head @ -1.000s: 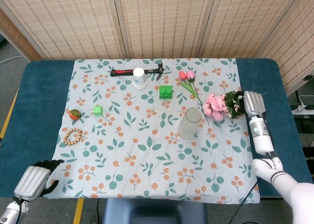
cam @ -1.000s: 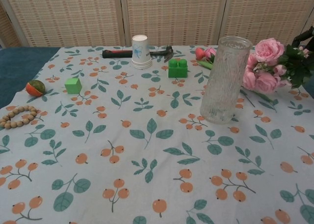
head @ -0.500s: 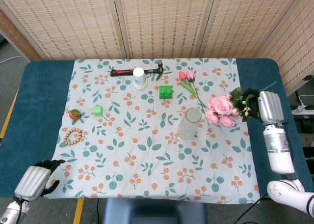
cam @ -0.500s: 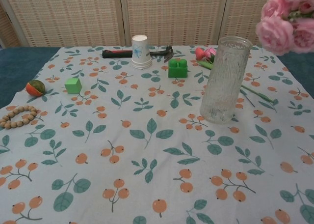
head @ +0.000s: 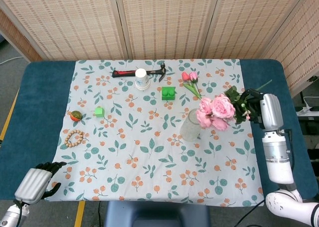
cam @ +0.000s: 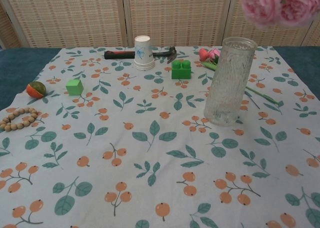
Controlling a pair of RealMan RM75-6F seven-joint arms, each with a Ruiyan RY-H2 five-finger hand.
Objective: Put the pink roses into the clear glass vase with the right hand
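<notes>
My right hand [head: 263, 109] grips the green stems of the pink roses [head: 215, 111] and holds the bunch in the air, blooms pointing left. The blooms hang just right of and above the mouth of the clear glass vase [head: 192, 124], which stands upright on the cloth. In the chest view the vase [cam: 228, 81] is right of centre and the rose blooms [cam: 278, 4] float at the top edge, above and to the right of its rim; the hand is out of that frame. My left hand [head: 36, 181] rests with fingers curled at the table's near left corner, holding nothing.
Two pink tulips [head: 190, 79] lie behind the vase. Further back are a green block [head: 168, 92], a paper cup [head: 141, 79] and a hammer [head: 130, 72]. On the left sit a small green cube [head: 99, 111], an orange ball [head: 75, 116] and a bead bracelet [head: 74, 137].
My right hand lifted the roses off the cloth and carried them up and left toward the vase's mouth. The left hand has not moved.
</notes>
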